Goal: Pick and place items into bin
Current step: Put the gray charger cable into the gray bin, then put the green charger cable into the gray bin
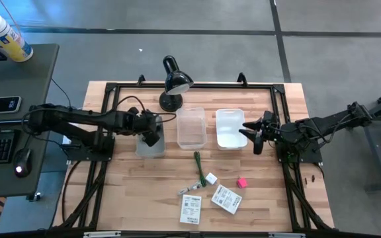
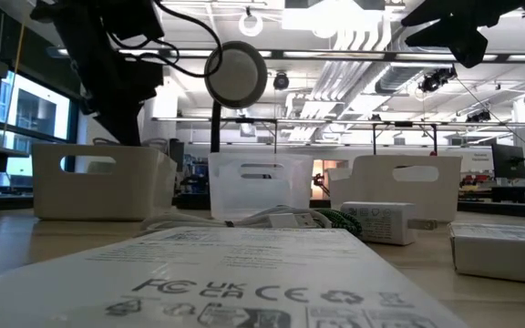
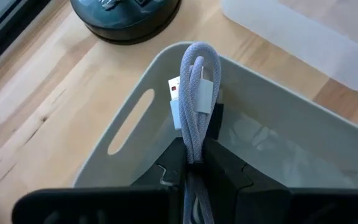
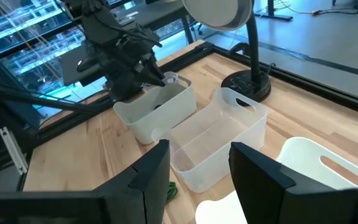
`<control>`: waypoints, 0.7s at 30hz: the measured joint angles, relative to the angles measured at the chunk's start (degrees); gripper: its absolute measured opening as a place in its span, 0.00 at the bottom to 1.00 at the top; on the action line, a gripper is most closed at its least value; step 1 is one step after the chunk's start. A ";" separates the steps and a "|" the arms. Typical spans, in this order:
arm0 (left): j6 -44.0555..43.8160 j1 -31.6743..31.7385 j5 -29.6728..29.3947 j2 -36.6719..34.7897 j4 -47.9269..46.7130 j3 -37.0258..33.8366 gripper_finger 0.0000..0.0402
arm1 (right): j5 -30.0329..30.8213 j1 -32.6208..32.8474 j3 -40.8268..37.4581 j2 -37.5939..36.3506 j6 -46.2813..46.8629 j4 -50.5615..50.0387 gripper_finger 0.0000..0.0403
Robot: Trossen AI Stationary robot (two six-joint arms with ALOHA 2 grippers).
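One grey cord, folded into a bundle, is pinched between the fingers of the left pincer, which hangs over the grey bin at the left of the desk. The right pincer hovers with fingers apart above the white bin. Two white packets lie near the front edge.
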 joint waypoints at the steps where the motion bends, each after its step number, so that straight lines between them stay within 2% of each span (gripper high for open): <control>1: 0.77 0.11 0.24 0.00 0.00 0.00 0.07 | 0.17 0.00 0.00 0.00 0.01 -0.02 0.39; 7: 1.54 0.21 0.43 0.00 -0.02 0.00 0.11 | 0.48 0.00 0.00 0.00 0.01 -0.02 0.39; 16: 2.63 0.21 -0.85 0.00 -0.17 0.00 0.33 | 0.46 0.00 0.00 0.02 0.62 -0.02 0.39; 21: 8.68 0.19 3.21 -0.75 1.32 0.22 0.41 | 0.54 0.00 0.00 0.02 0.99 -0.02 0.39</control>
